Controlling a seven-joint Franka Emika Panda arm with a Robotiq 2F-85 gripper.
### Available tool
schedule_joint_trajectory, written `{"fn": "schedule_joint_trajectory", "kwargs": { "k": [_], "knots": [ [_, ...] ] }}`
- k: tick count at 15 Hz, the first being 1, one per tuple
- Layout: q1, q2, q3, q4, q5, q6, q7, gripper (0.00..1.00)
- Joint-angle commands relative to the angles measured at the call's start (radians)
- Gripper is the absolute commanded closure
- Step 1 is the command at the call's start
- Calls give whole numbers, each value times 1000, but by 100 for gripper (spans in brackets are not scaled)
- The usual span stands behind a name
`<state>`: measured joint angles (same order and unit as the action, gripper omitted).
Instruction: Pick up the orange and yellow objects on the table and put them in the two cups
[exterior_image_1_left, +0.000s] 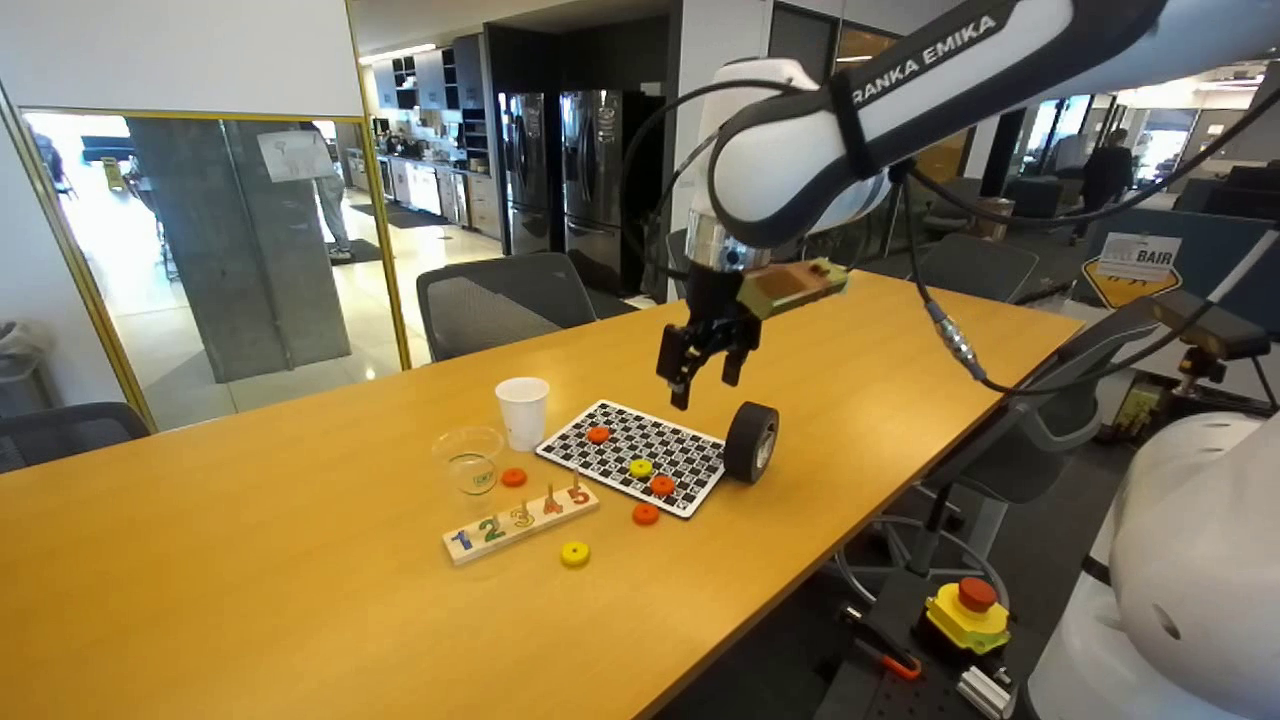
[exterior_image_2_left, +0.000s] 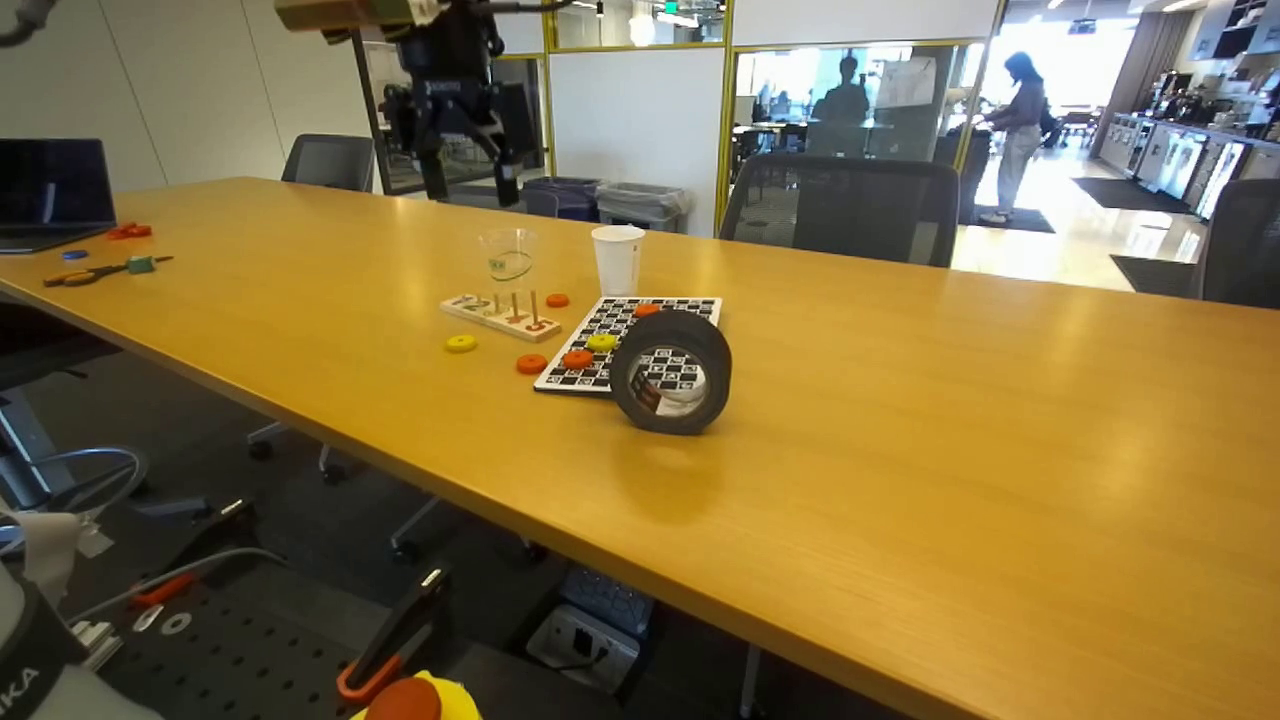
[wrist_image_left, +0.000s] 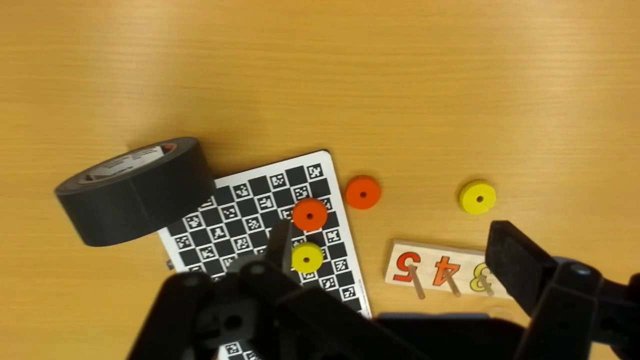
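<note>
wrist view, tool spread, checkered board part-hidden, clear cup faint in both exterior views

Dark chairs, pale panelled wall

blocking: tape roll, white cup, clear cup, pegs | passable: above mat

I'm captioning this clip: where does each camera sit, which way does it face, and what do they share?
In an exterior view: on the robot's side of the table, looking across and down; arm and open gripper show.
In an exterior view: same side, looking across past the tape roll; the gripper and white robot body show.
Wrist view: just above the gripper, looking down at the table; the fingers show at the bottom.
Both exterior views show the white cup; all three, the checkered board.
</note>
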<state>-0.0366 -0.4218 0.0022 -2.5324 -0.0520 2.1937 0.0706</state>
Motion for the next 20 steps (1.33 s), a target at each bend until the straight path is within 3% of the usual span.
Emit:
{"fn": "schedule_joint_trajectory", "kwargs": {
  "k": [1, 9, 20],
  "knots": [
    [36, 142, 45, 12, 12, 126, 41, 0],
    [77, 437, 69, 85, 46, 297, 49, 0],
    [102, 627, 87, 210, 129, 331, 21, 0]
  ]
}}
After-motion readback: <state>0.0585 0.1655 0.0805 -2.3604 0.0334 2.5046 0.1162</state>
